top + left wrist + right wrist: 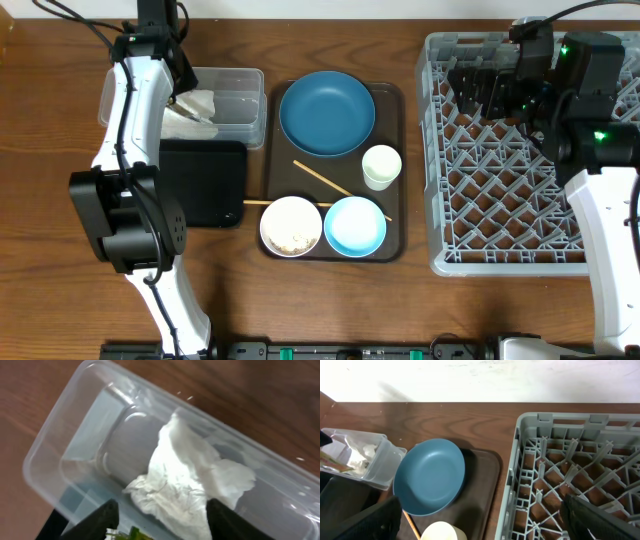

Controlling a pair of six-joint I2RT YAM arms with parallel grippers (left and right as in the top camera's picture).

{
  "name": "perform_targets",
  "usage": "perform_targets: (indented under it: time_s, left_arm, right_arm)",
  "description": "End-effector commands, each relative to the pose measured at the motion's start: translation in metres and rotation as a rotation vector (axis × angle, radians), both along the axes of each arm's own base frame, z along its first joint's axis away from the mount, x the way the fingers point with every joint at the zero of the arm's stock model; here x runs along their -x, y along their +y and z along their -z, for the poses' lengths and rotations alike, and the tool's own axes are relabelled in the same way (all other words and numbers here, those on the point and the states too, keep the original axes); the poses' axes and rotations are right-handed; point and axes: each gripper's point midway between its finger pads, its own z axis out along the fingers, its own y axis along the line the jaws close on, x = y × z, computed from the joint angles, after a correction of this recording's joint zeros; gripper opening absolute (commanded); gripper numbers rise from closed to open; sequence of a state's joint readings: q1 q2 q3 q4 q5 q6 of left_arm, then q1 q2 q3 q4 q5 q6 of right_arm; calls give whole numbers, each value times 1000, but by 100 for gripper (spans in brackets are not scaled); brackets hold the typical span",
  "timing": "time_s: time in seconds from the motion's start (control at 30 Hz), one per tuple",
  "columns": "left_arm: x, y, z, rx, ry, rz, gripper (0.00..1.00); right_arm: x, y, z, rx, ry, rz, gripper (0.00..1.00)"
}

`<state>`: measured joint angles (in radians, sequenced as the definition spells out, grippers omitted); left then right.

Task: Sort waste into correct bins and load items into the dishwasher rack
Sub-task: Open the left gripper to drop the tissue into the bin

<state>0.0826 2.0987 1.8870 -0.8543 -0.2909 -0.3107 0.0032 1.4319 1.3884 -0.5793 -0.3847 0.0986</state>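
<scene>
Below the tissue (185, 480), a greenish scrap (131, 533), maybe wrapper, is cropped.

No legible text, labels, brand marks, numbers or signs on anything

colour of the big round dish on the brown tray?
Plain mid-blue, no pattern. The large round blue dish shows best in the overhead view.

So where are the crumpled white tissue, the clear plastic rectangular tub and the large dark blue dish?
Crumpled white tissue (185, 480): left wrist view, its middle.
Clear plastic rectangular tub (240, 100): overhead view, bare floor.
Large dark blue dish (327, 113): overhead view, centre.
</scene>
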Motion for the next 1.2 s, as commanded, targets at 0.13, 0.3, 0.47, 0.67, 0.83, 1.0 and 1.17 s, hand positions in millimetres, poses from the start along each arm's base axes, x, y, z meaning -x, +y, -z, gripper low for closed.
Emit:
perform_targets:
  time_s: [0.13,0.3,0.47,0.67,0.83,1.0,1.17]
  left_arm:
    - [5,7,-6,-41,17,-12,73]
    - [15,5,-15,-52,49,24,77]
    - [28,3,-7,-47,118,29,78]
    - [-5,-4,-9,0,-14,48,73]
    - [-37,-15,-18,56,-152,87,41]
    - [-34,-14,-16,35,-124,121,24]
    - [-34,-14,-16,21,-109,152,29]
  right_arm:
    - [-3,4,-8,10,-29,-13,99]
    - [-2,4,-7,10,-25,-13,99]
    - [-2,4,-8,10,-26,-13,99]
    - [-2,4,-7,10,-25,-13,99]
    - [-2,4,-7,10,-25,-13,99]
    - [-2,4,-7,10,-21,-12,99]
    - [-2,4,-7,10,-21,-12,99]
